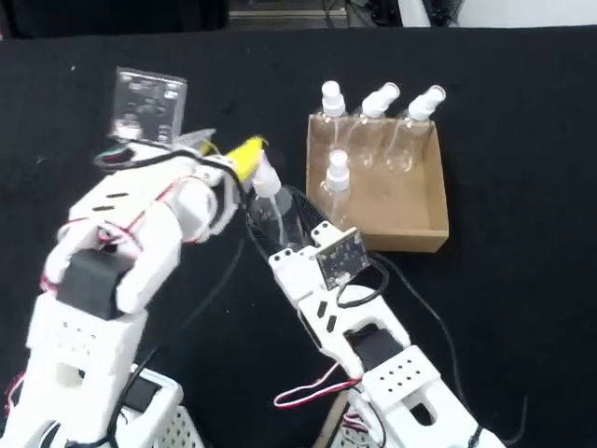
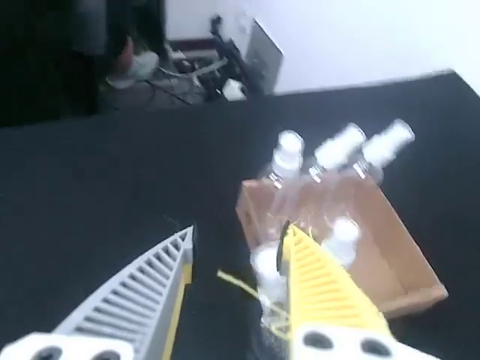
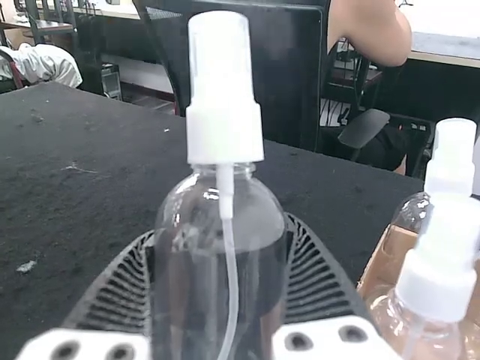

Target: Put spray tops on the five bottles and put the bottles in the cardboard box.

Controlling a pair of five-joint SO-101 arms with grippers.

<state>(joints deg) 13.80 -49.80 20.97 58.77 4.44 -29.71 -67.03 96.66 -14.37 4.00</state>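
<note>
High view, left claw (image 1: 241,157): released, its white and yellow fingers spread and holding nothing.
Spray top (image 1: 265,177): between those fingers, close to the yellow one, seated on the bottle's neck.
Fifth bottle (image 1: 275,222): upright, its round body clenched in the right claw (image 1: 280,213).
Handling: clear thin plastic, apparently empty, so probably light, smooth and slippery, and likely to dent under a hard squeeze. Best gripped on the body below the shoulder, and the top by its collar.
Cardboard box (image 1: 438,201): on the surface just beyond the right claw, four capped bottles (image 1: 334,182) inside.
</note>
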